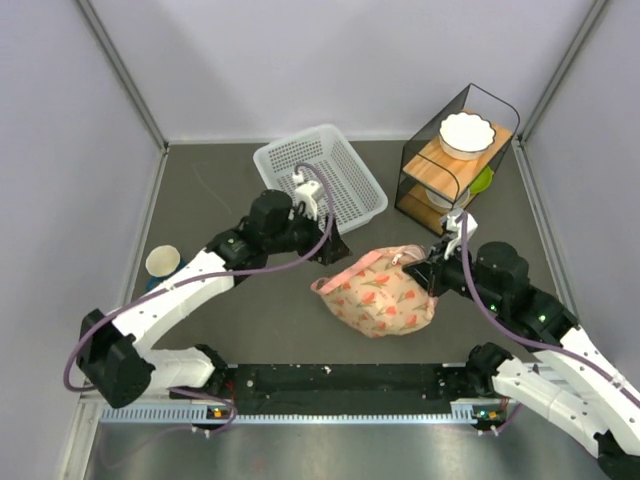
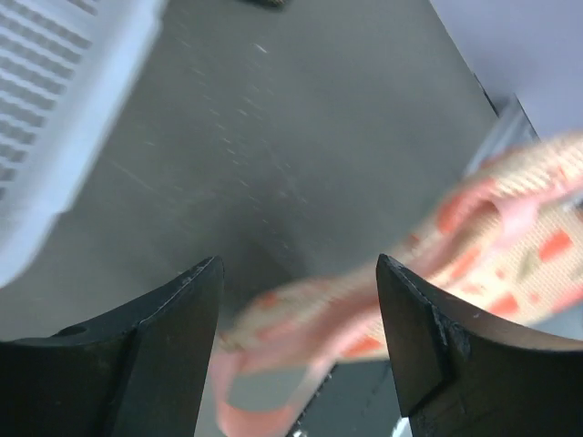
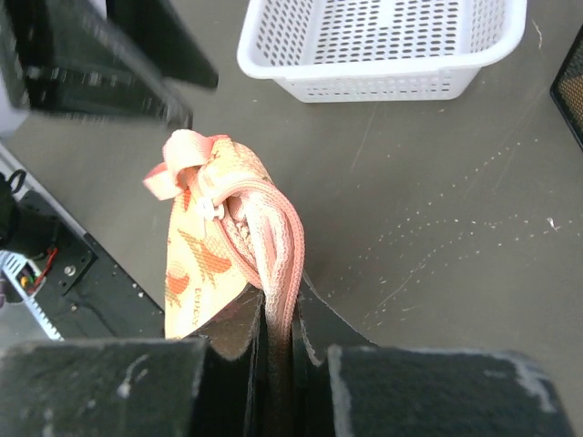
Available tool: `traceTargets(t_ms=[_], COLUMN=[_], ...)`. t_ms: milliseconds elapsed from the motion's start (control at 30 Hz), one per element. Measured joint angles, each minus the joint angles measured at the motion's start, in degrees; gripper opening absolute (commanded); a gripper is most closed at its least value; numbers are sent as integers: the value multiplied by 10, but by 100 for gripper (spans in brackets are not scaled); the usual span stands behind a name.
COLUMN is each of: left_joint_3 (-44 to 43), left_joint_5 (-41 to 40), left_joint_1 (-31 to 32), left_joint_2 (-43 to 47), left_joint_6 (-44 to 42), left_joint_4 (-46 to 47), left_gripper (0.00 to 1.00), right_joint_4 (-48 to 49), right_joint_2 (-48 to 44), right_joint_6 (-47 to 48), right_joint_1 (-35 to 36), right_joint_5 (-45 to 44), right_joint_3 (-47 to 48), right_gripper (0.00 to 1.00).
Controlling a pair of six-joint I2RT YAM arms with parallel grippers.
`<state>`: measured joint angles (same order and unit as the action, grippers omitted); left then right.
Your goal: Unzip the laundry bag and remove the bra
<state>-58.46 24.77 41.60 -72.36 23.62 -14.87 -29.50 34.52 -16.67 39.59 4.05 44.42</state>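
Observation:
The laundry bag (image 1: 380, 297), beige-pink with red-orange prints and pink trim, is held up in the air between the arms. My right gripper (image 1: 425, 270) is at its right end. In the right wrist view this gripper (image 3: 278, 314) is shut on the bag's (image 3: 205, 255) pink trim (image 3: 273, 237), with a small white zip pull (image 3: 212, 209) near the far end. My left gripper (image 1: 335, 247) is open just above the bag's left end. In the left wrist view the blurred bag (image 2: 492, 246) and its pink loop show beyond the open gripper (image 2: 296, 305). The bra is hidden.
A white perforated basket (image 1: 320, 180) stands at the back, just behind the left gripper, and also shows in the right wrist view (image 3: 383, 45). A wire shelf (image 1: 455, 160) holding a white bowl (image 1: 467, 133) stands at the back right. A paper cup (image 1: 163, 262) is at the left.

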Motion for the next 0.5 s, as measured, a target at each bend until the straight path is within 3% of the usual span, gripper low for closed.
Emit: traceTargets(t_ms=[133,300,500], left_joint_3=[0,-18,-28], left_joint_5=[-87,-146,-180], left_joint_1=[-14,39,127], left_joint_2=[44,86,110], left_joint_6=[14,15,-12], left_joint_4=[17,7,-33], left_gripper=[72,70,83], right_joint_4=[-12,-22,-30], right_joint_2=[-22,-21,-9], right_joint_6=[0,0,0], right_joint_1=[0,0,0], right_joint_5=[24,33,33], right_joint_3=[0,0,0], right_gripper=[0,0,0])
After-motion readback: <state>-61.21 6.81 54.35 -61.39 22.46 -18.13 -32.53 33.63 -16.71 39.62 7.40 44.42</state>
